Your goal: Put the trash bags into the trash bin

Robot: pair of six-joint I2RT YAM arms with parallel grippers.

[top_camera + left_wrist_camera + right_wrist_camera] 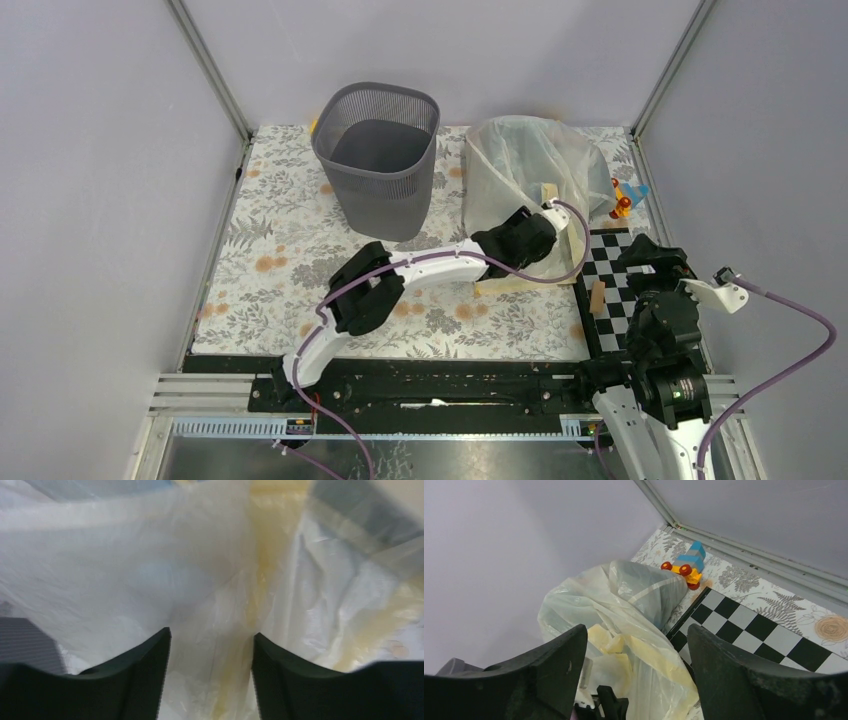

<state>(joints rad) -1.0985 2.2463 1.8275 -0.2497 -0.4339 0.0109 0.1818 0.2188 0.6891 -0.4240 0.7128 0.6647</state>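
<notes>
Covering most of the floor of the cell, the floral-patterned tabletop (270, 270) carries everything else. Toward its far edge stands the dark grey mesh trash bin (380, 160), upright and open-mouthed, with nothing visible inside it in the overhead view. Just to the right of the bin sits the translucent white trash bag (520, 160), bulging, with yellowish folds showing through the film; it lies on the table, outside the bin. A black-and-white checkerboard mat (612, 290) lies at the right, its far corner close to the bag's base. The left gripper (545, 215) reaches across to the bag's near side, well apart from the bin; its wrist view shows the fingers spread wide with bag film filling the gap between them, not pinched. The right gripper (636, 635) hangs over the checkerboard, jaws likewise parted and holding nothing, the bag ahead of it. A small blue-and-yellow toy car (685, 565) with red wheels sits just beyond the bag, and a small wooden block (597, 297) lies on the checkerboard.
</notes>
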